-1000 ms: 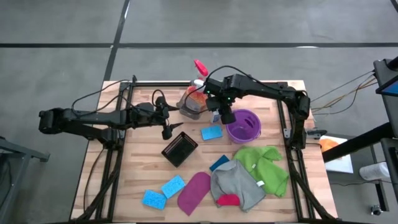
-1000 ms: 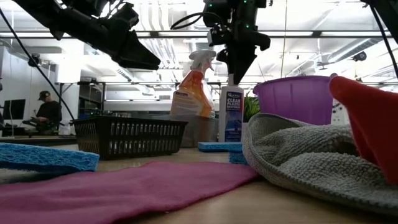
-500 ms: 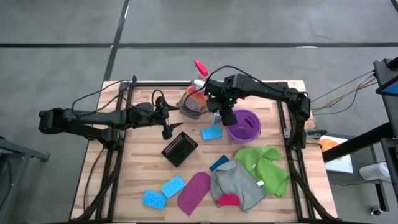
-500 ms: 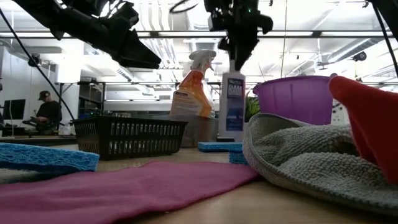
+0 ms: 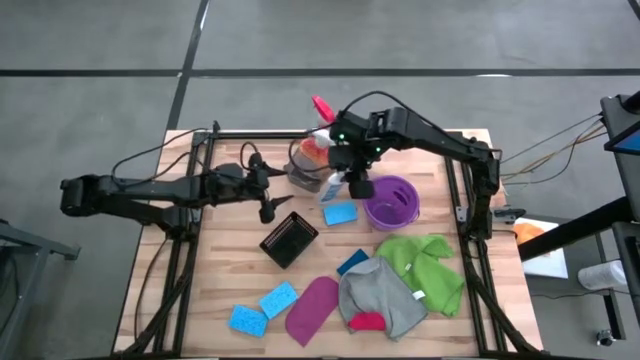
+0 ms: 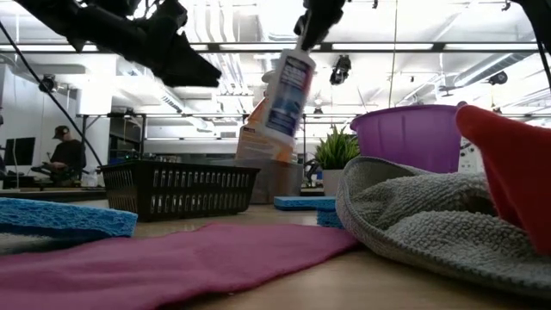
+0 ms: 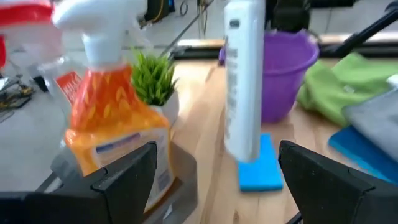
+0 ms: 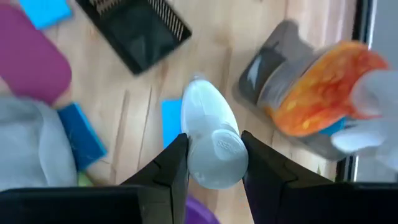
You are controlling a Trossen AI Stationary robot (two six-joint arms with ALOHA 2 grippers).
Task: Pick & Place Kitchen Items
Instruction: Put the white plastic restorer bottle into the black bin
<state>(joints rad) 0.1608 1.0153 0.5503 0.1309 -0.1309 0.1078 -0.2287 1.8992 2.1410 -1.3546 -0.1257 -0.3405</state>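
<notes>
Right gripper (image 5: pixel 350 172) is being shown raised above the table's far middle, its fingers (image 8: pixel 168 165) closed narrowly on the top end of a white squeeze bottle (image 6: pixel 285 95). That bottle is being held clear of the tabletop (image 5: pixel 230 275), tilted in the low view, with its lower end hanging over a blue sponge (image 5: pixel 340 213) that is lying flat on the wood. Just beside the held bottle, toward the table's far edge, an orange spray bottle (image 5: pixel 314 148) is being kept in a grey tray (image 7: pixel 180 180), and a small green potted plant (image 7: pixel 151 79) is being seen next to it in the left wrist view. A purple bucket (image 5: pixel 391 201) is standing just to the gripper's right. A black mesh basket (image 5: pixel 288 238) is lying near the table's middle. Nearer the front edge, a green cloth (image 5: pixel 425 262), a grey cloth (image 5: pixel 380 295), a magenta cloth (image 5: pixel 312 308) and a small red cloth (image 5: pixel 367 321) are being displayed, along with three more blue sponges (image 5: pixel 278 298) (one partly tucked under the grey cloth). Left gripper (image 5: pixel 268 192) is being held above the table's left half, well apart from the bottle, with its fingers spread wide and nothing between them. A person (image 6: pixel 62 155) is being glimpsed far back in the room.
</notes>
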